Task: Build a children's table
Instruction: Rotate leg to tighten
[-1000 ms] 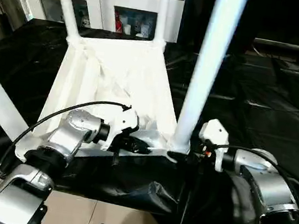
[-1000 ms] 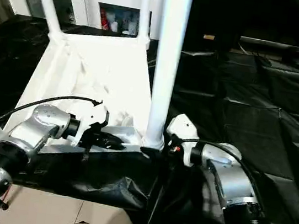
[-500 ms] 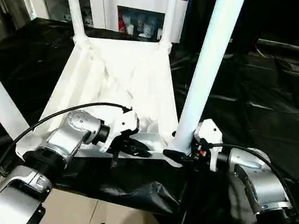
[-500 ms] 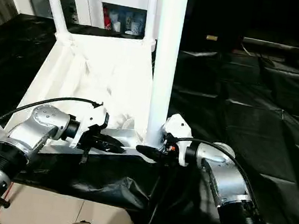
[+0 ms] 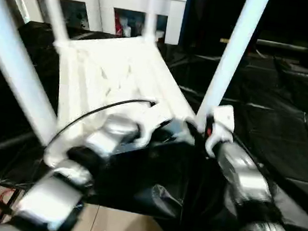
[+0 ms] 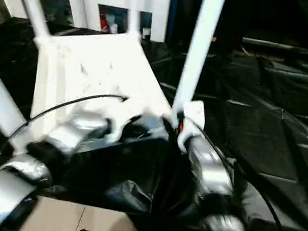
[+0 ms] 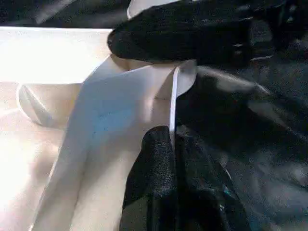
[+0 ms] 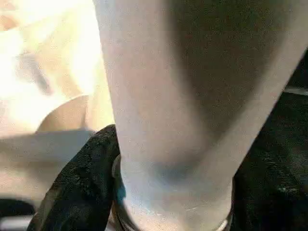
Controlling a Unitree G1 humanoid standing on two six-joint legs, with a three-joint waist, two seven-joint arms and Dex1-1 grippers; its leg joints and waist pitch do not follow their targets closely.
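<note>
The tabletop (image 5: pixel 113 75) lies upside down on the black-draped work table (image 5: pixel 290 129), its near rim at that table's near edge, with all four legs (image 5: pixel 233 52) standing up from the corner sockets. The left gripper (image 7: pixel 168 159) is pinched shut on the thin near rim of the tabletop, close to the near right corner. The right gripper (image 8: pixel 144 192) sits around the base of the near right leg, one black finger (image 8: pixel 77 178) against the tube; whether it truly clamps the leg cannot be told. The step looks like seating or shifting the built table. To do it well, I would keep the rim grip firm, close fully on the leg low by its socket, and move both arms together so the leg is not levered sideways.
</note>
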